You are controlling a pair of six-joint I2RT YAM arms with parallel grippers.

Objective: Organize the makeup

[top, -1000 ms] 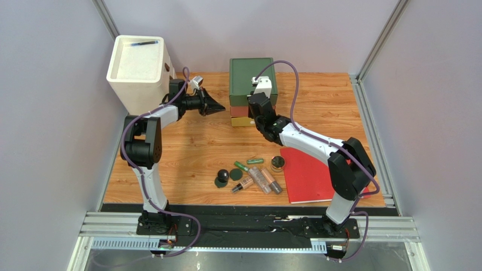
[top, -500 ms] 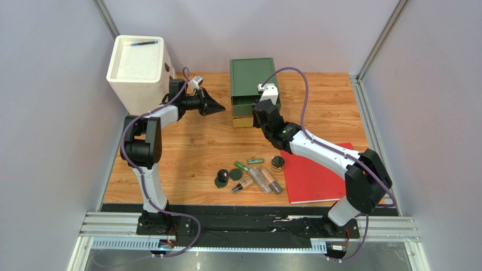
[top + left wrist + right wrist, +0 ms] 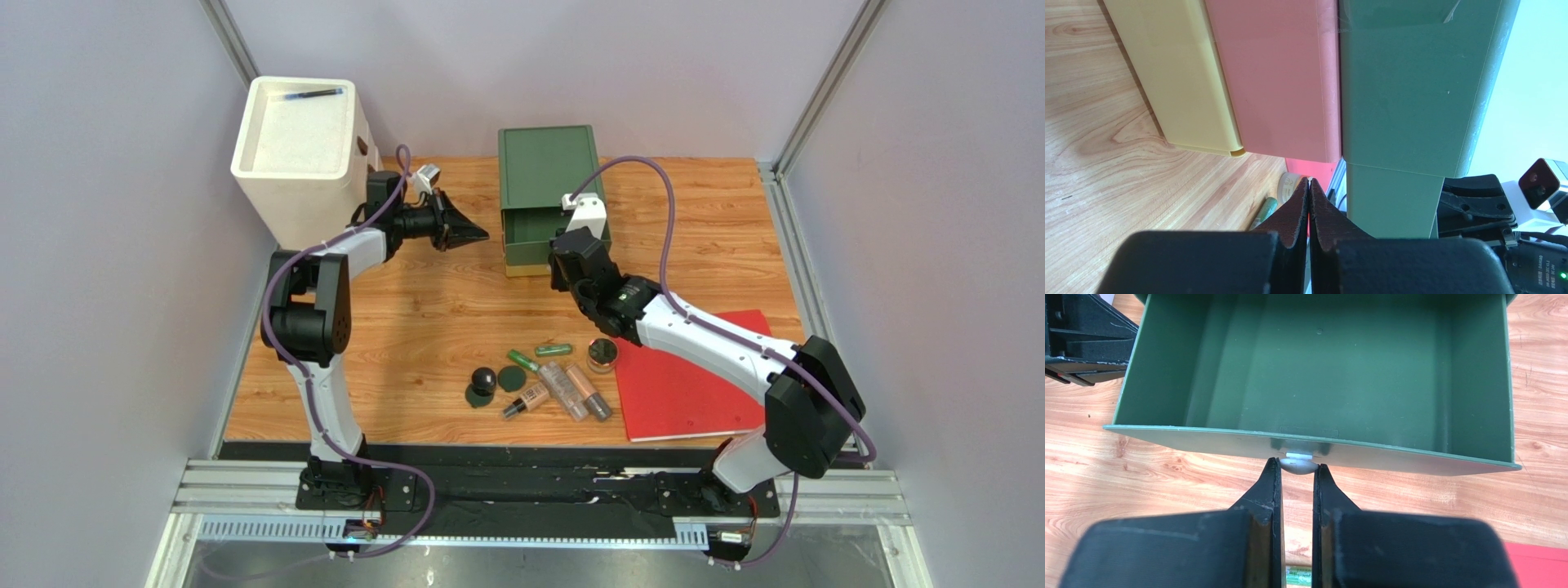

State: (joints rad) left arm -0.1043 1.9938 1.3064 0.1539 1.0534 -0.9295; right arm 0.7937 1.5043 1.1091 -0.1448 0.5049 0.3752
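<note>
pinching the small silver knob [image 3: 1298, 463], the right gripper [image 3: 1296, 471] is clamped at the front lip of the green drawer [image 3: 1413, 454], which stands open and empty. the left gripper [image 3: 1309, 184] is closed on nothing, tips held near the side of the drawer unit [image 3: 546, 165]; contact cannot be told. the makeup [image 3: 546, 374] is scattered on the table [image 3: 405, 319] beside the red book [image 3: 681, 374], well apart from the drawer. risk judged: the rounded knob could be slipped off, or an unbraced unit dragged forward.
</note>
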